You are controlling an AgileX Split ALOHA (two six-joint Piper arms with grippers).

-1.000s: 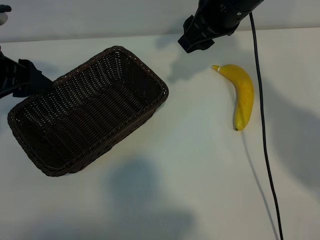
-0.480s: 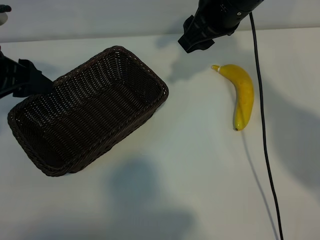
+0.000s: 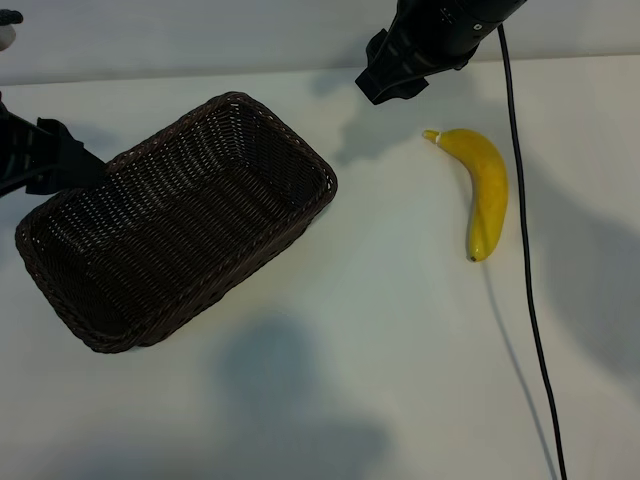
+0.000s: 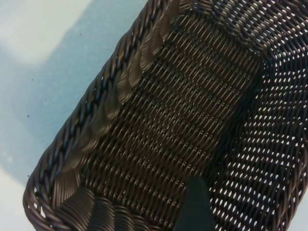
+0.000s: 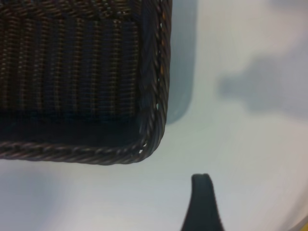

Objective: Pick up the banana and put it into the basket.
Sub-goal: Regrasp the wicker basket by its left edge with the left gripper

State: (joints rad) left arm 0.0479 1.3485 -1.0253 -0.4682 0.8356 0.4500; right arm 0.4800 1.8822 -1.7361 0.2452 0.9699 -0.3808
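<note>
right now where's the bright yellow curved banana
In the exterior view the bright yellow curved banana lies on the white table at right, apart from the dark brown wicker basket, beside a black cable.

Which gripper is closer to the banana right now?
The right gripper, hanging above the banana's stem end; the left gripper sits beyond the basket, at its far side.
</note>
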